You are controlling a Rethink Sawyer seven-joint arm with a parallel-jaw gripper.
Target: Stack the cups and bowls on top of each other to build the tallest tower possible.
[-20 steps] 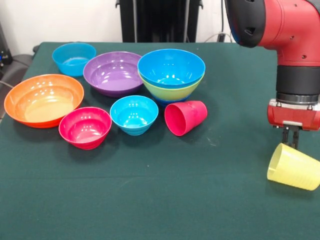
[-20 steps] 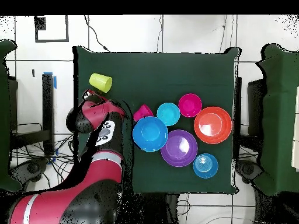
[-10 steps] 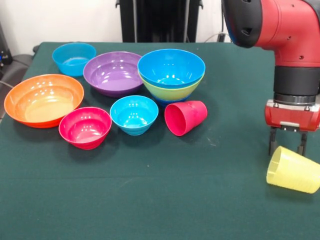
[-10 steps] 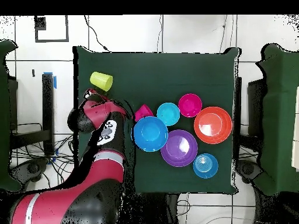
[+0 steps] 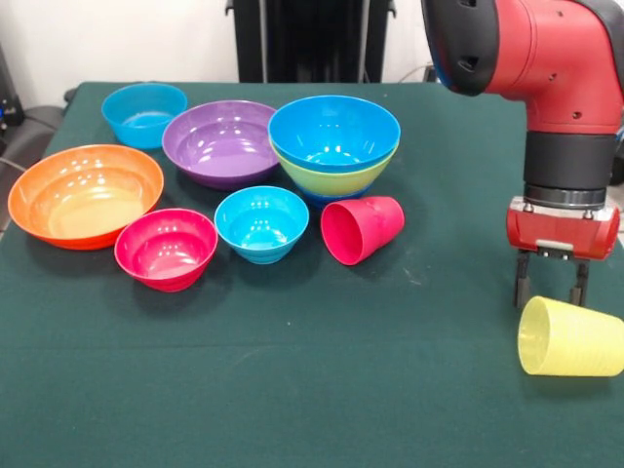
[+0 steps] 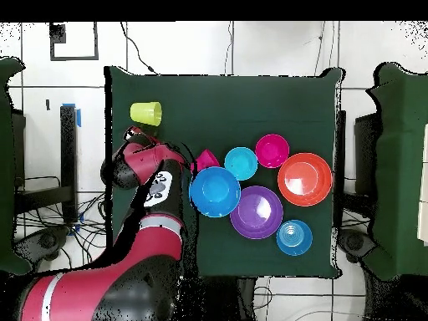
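1. The yellow cup [image 5: 571, 337] lies on its side on the green table [image 5: 292, 390], near the right edge of the front view, with its open mouth turned toward the middle of the table.
2. The gripper [image 5: 551, 283] hangs just above and behind the yellow cup; its two jaws stand apart, open, and hold nothing.
3. In the overhead view the yellow cup [image 6: 146, 113] lies just past the arm's red end, well apart from the other dishes.
4. The red cup [image 5: 362, 229] also lies on its side near the table's middle, mouth toward the camera, just beside the small cyan bowl [image 5: 261, 223].
5. The bright blue bowl [image 5: 333, 133] sits nested in the lime green bowl [image 5: 336, 178], and a sliver of darker blue shows under the green one; this is the only stack.
6. The purple bowl [image 5: 220, 142] stands just left of that stack, touching or nearly touching it.
7. The light blue bowl [image 5: 144, 114] stands at the far left corner, behind the purple one.
8. The orange bowl [image 5: 85, 195] is at the left edge, with the pink bowl [image 5: 166, 248] just beside it and in front.
9. All bowls stand upright, mouths up.
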